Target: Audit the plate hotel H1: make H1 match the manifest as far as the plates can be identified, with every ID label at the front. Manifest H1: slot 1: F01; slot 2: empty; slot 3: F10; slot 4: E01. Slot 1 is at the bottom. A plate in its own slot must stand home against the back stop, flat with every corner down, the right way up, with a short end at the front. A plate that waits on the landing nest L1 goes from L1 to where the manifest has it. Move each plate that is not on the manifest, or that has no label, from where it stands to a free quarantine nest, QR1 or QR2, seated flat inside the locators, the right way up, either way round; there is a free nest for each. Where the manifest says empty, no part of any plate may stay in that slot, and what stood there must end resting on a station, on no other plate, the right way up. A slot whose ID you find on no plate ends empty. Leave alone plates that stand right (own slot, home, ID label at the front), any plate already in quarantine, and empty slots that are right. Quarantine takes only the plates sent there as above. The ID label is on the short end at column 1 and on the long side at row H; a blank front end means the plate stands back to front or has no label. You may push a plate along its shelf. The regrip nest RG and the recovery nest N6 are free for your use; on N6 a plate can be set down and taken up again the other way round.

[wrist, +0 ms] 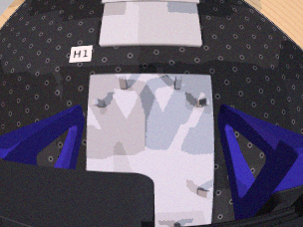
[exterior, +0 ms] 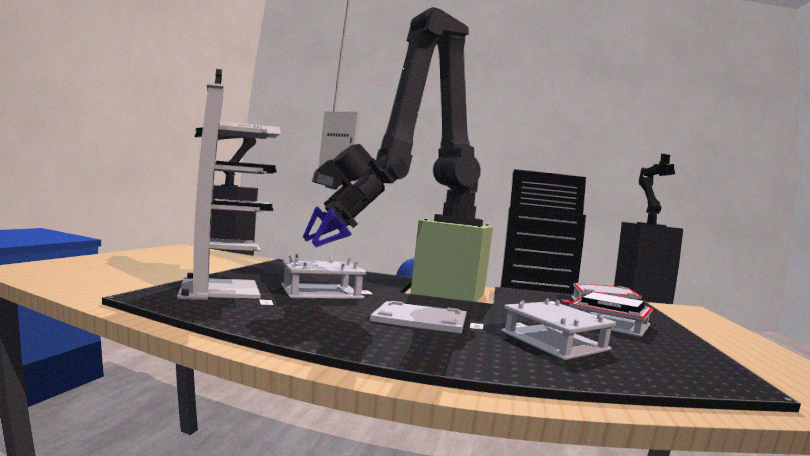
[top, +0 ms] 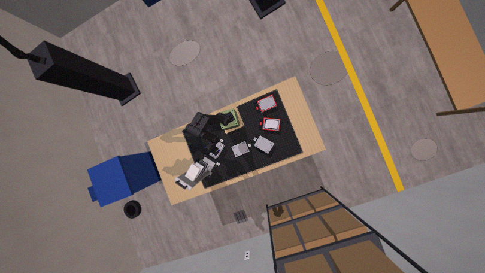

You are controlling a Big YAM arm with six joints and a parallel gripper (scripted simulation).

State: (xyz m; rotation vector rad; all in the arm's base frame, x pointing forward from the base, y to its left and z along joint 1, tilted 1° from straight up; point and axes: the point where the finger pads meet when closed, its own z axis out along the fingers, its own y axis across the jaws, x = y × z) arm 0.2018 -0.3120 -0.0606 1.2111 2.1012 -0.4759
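Observation:
The plate hotel H1 [exterior: 226, 192] stands at the left end of the black mat, and it also shows in the overhead view [top: 193, 172]. A white plate [exterior: 249, 126] lies in its top slot. The lower slots show dark shapes, and no labels can be read. My gripper [exterior: 325, 226] is open and empty. It hangs above the raised grey nest [exterior: 323, 272] next to the hotel, and that nest holds no plate. In the wrist view the nest top [wrist: 150, 151] lies between my blue fingers, with the H1 card [wrist: 80, 53] and the hotel base [wrist: 150, 9] beyond it.
A flat grey nest [exterior: 418, 315] and a second raised nest [exterior: 558, 325] sit further right. Two red-edged quarantine nests stand at the right end; the near one [exterior: 615, 300] holds a plate, the far one [top: 266, 102] looks empty. The green arm pedestal [exterior: 451, 257] stands behind.

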